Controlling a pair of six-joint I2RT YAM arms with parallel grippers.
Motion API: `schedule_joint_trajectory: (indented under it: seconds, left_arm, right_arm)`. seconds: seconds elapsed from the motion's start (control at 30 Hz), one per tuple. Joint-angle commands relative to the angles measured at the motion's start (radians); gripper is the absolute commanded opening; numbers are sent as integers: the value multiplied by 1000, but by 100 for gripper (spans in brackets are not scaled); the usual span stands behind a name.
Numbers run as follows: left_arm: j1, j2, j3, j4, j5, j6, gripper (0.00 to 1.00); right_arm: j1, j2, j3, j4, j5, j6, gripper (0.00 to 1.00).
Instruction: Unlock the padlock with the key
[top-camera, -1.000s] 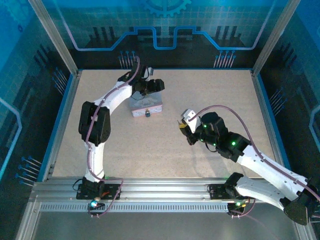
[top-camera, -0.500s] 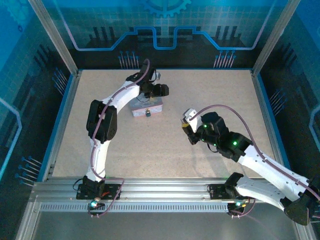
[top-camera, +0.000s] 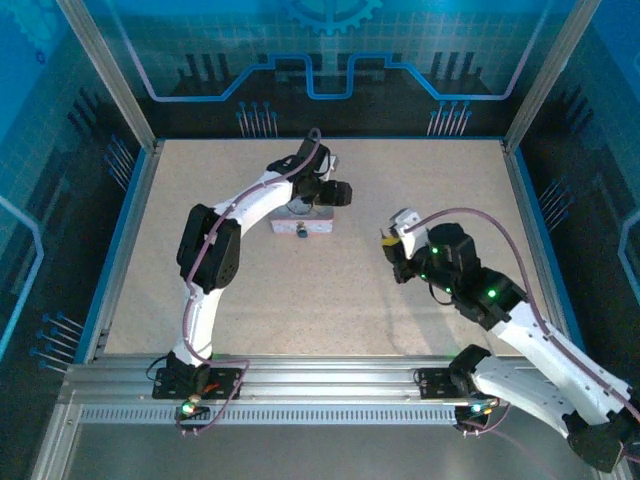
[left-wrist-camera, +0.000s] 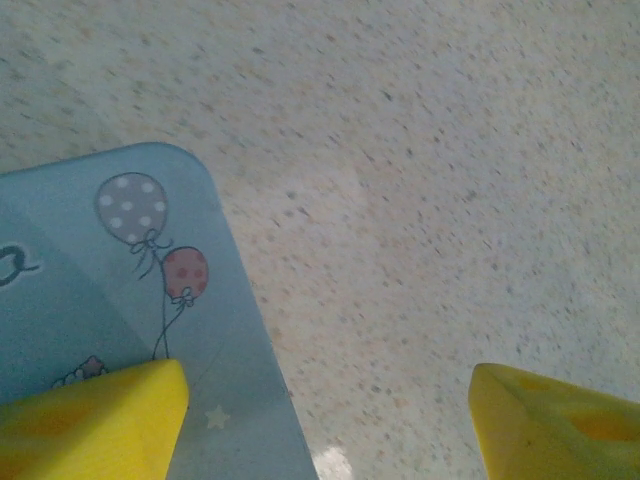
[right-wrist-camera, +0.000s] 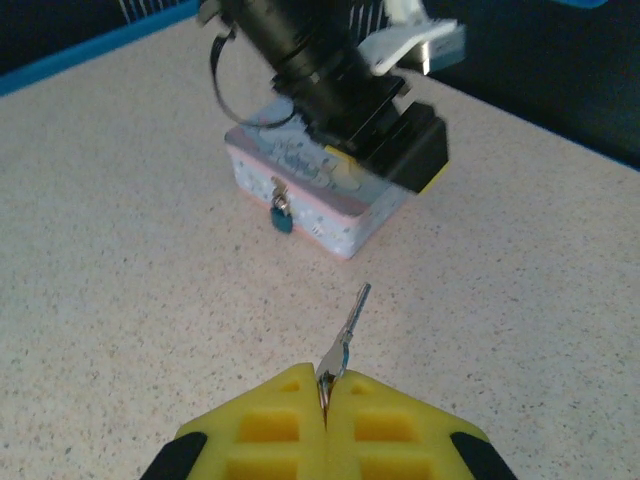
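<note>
The tiny dark padlock (right-wrist-camera: 281, 215) hangs on the front clasp of the pale tin box (right-wrist-camera: 345, 222), and is a dark speck (top-camera: 300, 231) in the top view. The thin metal key (right-wrist-camera: 348, 328) sticks out forward from my right gripper (right-wrist-camera: 326, 385), which is shut on its head and held above the table, well short of the box (top-camera: 305, 222). My right gripper (top-camera: 390, 245) is to the right of the box. My left gripper (left-wrist-camera: 330, 400) is open over the box's right end: one yellow finger (left-wrist-camera: 90, 415) above the lid (left-wrist-camera: 100, 290), the other (left-wrist-camera: 560, 430) above bare table.
The speckled table (top-camera: 420, 180) is fenced by a blue raised rim (top-camera: 528, 215) and glass walls. The left arm's wrist and cable (right-wrist-camera: 310, 60) lean over the box from the left.
My left gripper has swung right along the box to its right end, and the box has shifted slightly right. My right gripper has moved right and a little back with the key.
</note>
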Motion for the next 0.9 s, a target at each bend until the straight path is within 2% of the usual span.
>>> schedule_joint_trajectory:
  seconds: [0.0, 0.3, 0.6, 0.73, 0.87]
  left_arm:
    - [-66, -44, -103, -67, 44, -21, 77]
    - [-140, -135, -258, 20, 69, -86, 77]
    - [-132, -109, -148, 16, 98, -85, 78]
    - [-90, -211, -182, 105, 169, -112, 78]
    - [-38, -390, -284, 198, 215, -106, 77]
  right_arm:
    - [-53, -71, -47, 43, -115, 35, 0]
    - [-71, -154, -77, 78, -195, 1, 0]
    - [-69, -114, -84, 114, -260, 5, 0]
    - [-67, -113, -121, 214, -344, 11, 0]
    - [-66, -91, -147, 319, -416, 22, 0]
